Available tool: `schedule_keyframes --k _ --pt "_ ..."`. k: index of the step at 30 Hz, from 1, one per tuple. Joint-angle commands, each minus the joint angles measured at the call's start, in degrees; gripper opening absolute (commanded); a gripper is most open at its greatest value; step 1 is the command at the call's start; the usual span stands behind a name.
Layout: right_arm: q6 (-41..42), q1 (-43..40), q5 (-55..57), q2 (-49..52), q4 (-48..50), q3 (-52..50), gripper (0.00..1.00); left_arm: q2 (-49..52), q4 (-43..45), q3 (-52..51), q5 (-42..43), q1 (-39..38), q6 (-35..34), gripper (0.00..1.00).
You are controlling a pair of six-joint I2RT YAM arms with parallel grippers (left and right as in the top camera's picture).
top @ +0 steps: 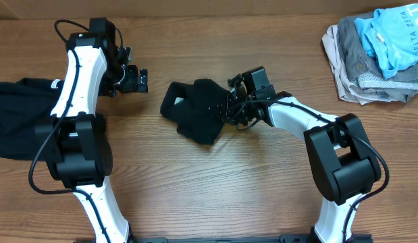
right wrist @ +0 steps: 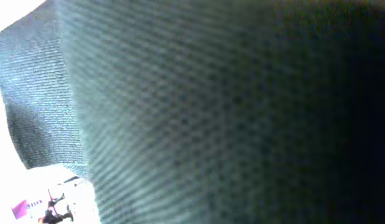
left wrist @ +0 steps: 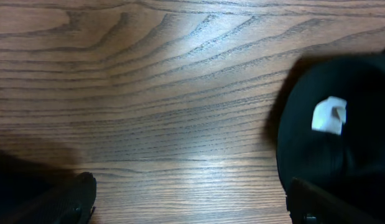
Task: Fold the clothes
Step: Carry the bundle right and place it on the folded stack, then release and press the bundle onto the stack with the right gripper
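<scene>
At the left gripper (top: 136,79): open, with both fingers (left wrist: 71,202) wide apart at the bottom corners of the left wrist view and only bare table (left wrist: 148,93) between them. Clear of any cloth. Just beyond the right-hand finger in that view, a rounded edge of black cloth (left wrist: 360,162) bearing a small white tag (left wrist: 329,115), sharp here and only a pale fleck from overhead.

Over to the right gripper (top: 233,102): pressed into the right edge of the black T-shirt (top: 195,111) bunched in the middle of the table. Impossible to tell from overhead whether clamped or spread, with black fingers lost against black fabric. No help from the right wrist view either: nothing but close, blurred knit weave across the whole frame, a sliver of glare at the left edge, no fingertip to be made out.

Farther out, and only from overhead: a second black T-shirt (top: 19,118) lying loose at the far left edge of the table, partly hidden by the left arm, a white neck tag (top: 55,84) at its top, well apart from the central one. In the far right corner, a heap of pale-blue, grey and beige garments (top: 374,57), away from both arms.
</scene>
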Motion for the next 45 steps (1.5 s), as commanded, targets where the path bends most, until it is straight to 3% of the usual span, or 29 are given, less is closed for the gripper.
schedule_keyframes --k 1,7,17,28,35,39,45 --pt "1.3 -1.5 -2.8 -1.4 2.3 0.0 0.04 0.2 -0.1 0.8 0.7 -0.5 1.2 1.00" --pt "-1.4 -8.6 -3.5 -9.2 -0.1 1.6 0.04 0.2 0.6 -0.5 0.7 -0.5 1.2 1.00" --pt "-3.4 -27.4 -7.1 -18.8 -2.4 5.9 0.04 0.2 2.9 -3.2 0.7 -0.5 1.1 1.00" --pt "-9.1 -42.0 -5.4 -17.8 -0.7 16.0 0.04 0.2 3.3 -3.3 0.9 -0.5 0.6 1.00" --pt "-9.1 -46.1 2.4 -14.8 1.1 25.0 0.04 0.2 4.6 -3.3 2.7 -1.4 -0.8 1.00" --pt "-8.5 -48.7 2.2 -10.9 7.8 27.7 0.04 0.2 4.7 -3.3 2.8 -2.1 -0.8 1.00" --pt "-0.9 -50.9 0.1 -2.8 21.2 27.8 0.04 0.2 3.3 -3.3 2.9 -2.7 -0.8 1.00"
